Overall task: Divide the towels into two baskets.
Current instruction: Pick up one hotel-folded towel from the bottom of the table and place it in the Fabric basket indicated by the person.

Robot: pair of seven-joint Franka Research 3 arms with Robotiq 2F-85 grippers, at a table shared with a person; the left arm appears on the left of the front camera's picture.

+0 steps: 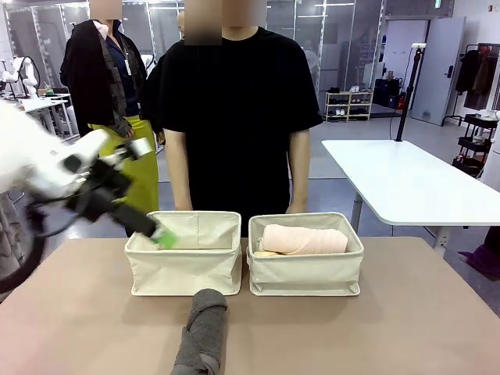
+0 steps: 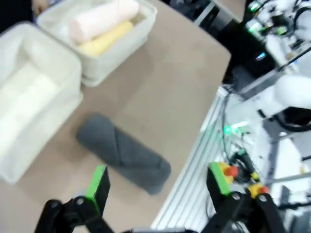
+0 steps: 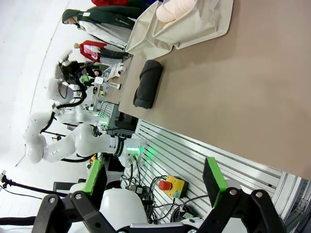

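Last step, by my reading: dark grey towel (image 1: 205, 334) lies on the surface; left jaws, open and empty near the left basket (image 1: 184, 272) (right jaws open too), must next draw back left, away from the baskets.

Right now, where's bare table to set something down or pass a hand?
Widest bare patch: table right of the grey towel, in front of the right basket. Smaller one left of that towel, in front of the left basket. Crowded: the narrow gap between the baskets, and the left basket's left rim, where the open left gripper hangs.
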